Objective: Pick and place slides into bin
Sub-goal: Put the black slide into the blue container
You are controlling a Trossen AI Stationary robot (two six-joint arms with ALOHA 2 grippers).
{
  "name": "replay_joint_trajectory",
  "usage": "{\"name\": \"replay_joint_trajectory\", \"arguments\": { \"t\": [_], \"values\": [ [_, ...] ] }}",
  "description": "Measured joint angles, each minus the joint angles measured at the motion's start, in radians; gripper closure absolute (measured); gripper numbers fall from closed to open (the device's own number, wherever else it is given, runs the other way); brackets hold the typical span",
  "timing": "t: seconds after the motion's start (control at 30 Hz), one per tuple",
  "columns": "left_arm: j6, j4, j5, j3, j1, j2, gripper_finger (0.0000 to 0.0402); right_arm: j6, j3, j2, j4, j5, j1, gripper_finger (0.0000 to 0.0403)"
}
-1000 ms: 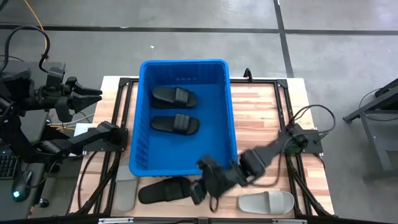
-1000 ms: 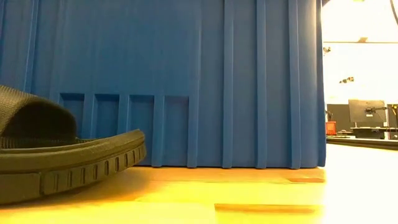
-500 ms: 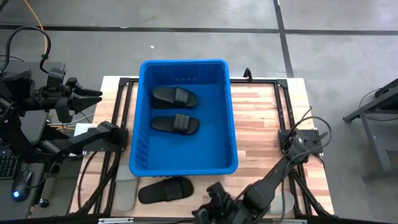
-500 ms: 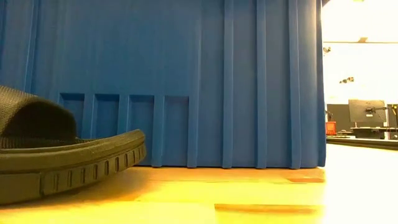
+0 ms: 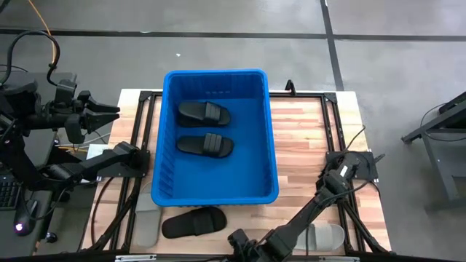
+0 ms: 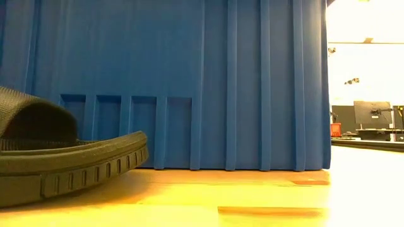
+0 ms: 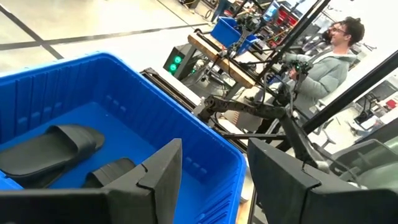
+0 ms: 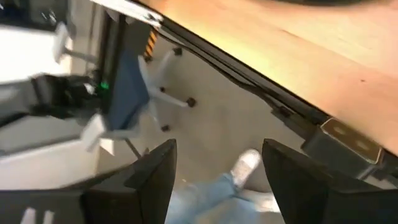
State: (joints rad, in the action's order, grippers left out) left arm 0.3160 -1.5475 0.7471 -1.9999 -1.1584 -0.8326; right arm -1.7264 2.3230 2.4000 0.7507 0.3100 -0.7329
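The bench (image 5: 306, 138) carries the blue bin (image 5: 215, 193) at its middle. Two black slides (image 5: 204, 113) already lie side by side on the bin floor, near the far end. Outside the bin, along the near edge of the bench, three more wait: a black slide (image 5: 193, 221) just beside the bin's near wall, a grey slide (image 5: 148, 227) at the left near corner, and a second grey slide (image 5: 324, 234) on the right, partly under the right arm.

The right arm reaches low across that near edge, and the right claw (image 5: 244, 246) hangs at the very rim of the bench, between the black slide and the right-hand grey one. Its fingers (image 8: 140, 180) stand apart with nothing between them; past them the bench edge, the floor, a chair and a person's legs show, so it seems to point out over the edge. The left claw (image 5: 105, 110) waits off the left side of the bench, its fingers (image 7: 158, 171) also spread and empty, looking out over the bin into the room.

The step in hand looks like the approach to the next pick, with no slide yet gripped. The next move likely calls for the right claw to swing back over the bench, line up above the black slide's strap and descend with fingers apart before clenching.
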Motion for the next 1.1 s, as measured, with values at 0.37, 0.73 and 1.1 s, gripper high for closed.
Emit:
{"name": "replay_joint_trajectory", "arguments": {
  "t": [0.37, 0.73, 1.1],
  "values": [
    [0.033, 0.000, 0.000, 0.000, 0.000, 0.000, 0.0229, 0.273, -0.074, 0.032, -0.205, -0.101, 0.092, 0.0190],
    [0.048, -0.025, -0.002, 0.000, 0.000, 0.003, 0.0229, 0.311, -0.384, -0.091, -0.524, 0.014, 0.020, 0.0191],
    [0.057, -0.024, -0.035, 0.000, 0.000, 0.004, 0.0229, 0.337, -1.055, -0.390, -1.355, 0.298, -0.058, 0.0196]
  ]
}}
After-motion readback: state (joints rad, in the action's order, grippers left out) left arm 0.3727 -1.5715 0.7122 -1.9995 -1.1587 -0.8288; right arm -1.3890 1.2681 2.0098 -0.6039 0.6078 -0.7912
